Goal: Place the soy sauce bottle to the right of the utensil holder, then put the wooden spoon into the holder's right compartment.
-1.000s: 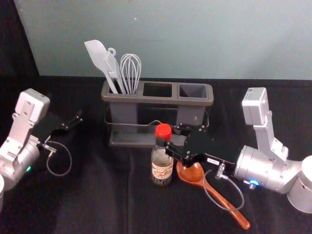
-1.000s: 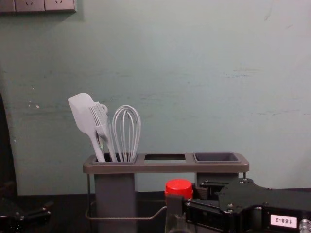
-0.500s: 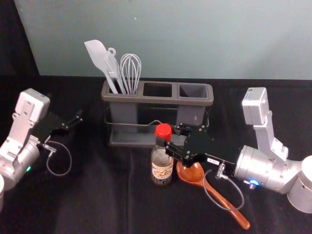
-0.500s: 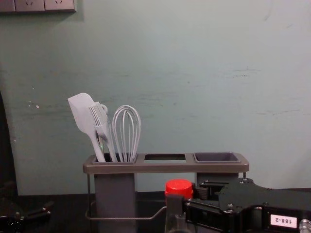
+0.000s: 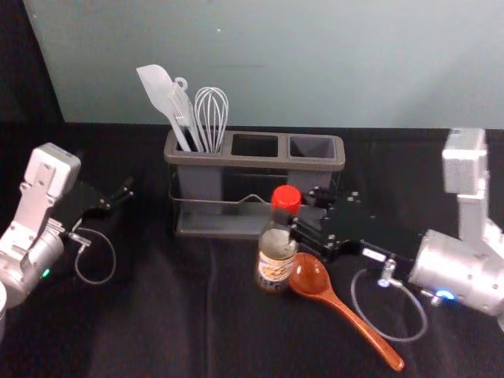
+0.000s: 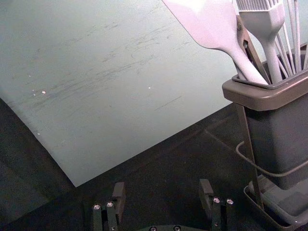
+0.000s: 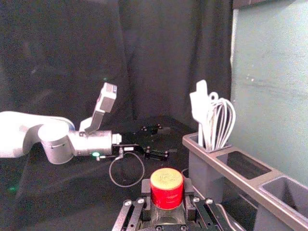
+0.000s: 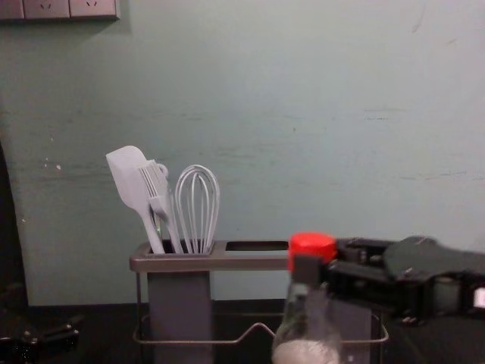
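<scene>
The fingers (image 7: pixel 146 189) of my right gripper (image 7: pixel 167 189) pinch the clear glass soy sauce bottle (image 5: pixel 275 268) just under its red cap, long axis near upright, in front of the grey, brown-rimmed utensil holder (image 5: pixel 228 161). What matters, I judge, is that the bottle's spot lies toward two o'clock, past the holder's right end, on my right arm's side. The reddish-brown wooden spoon (image 5: pixel 309 276) lies by the bottle's base, handle toward five o'clock; I should clear its bowl. My left gripper (image 6: pixel 162 188) idles, spread, at the worktop's (image 5: pixel 157 323) nine-o'clock side.
</scene>
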### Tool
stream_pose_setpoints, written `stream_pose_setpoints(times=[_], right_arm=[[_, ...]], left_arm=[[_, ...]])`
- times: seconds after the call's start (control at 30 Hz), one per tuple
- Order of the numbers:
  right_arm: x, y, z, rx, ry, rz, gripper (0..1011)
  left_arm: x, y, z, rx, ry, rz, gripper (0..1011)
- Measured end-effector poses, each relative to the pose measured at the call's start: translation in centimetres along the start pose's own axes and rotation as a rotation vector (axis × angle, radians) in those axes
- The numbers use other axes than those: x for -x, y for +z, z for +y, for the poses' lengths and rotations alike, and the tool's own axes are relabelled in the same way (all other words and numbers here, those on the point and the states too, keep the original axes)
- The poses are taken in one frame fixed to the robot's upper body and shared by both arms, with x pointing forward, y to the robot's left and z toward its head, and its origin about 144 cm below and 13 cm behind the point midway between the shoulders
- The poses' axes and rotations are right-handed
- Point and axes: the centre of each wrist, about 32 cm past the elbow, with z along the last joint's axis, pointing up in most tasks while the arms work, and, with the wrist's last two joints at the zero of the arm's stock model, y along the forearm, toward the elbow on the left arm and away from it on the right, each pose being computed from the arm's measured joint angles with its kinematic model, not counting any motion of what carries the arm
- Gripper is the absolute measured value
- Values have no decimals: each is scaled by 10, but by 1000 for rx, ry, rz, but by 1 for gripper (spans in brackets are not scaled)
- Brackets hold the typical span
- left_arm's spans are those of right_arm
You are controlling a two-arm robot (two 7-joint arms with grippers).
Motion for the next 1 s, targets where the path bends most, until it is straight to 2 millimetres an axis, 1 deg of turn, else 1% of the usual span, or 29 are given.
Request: stream_pose_setpoints(times=[0.2, 0.3, 0.37, 0.4, 0.63, 0.83, 1.0], right_arm=[[5, 9, -23, -1, -41, -2, 383], [8, 13, -42, 5, -79, -5, 383], [9, 13, -50, 8, -97, -7, 383], [9, 14, -58, 10, -116, -8, 383], [5, 17, -89, 19, -214, -23, 383], [-6, 14, -102, 32, -292, -30, 384], [-19, 9, -104, 44, -339, -32, 383]], left_arm=[[0, 0, 0, 0, 0, 0, 1005], [0, 0, 0, 0, 0, 0, 1005], [0, 0, 0, 0, 0, 0, 1005], [0, 0, 0, 0, 0, 0, 1005], [0, 0, 0, 0, 0, 0, 1005], [0, 0, 0, 0, 0, 0, 1005], [0, 0, 0, 0, 0, 0, 1005]])
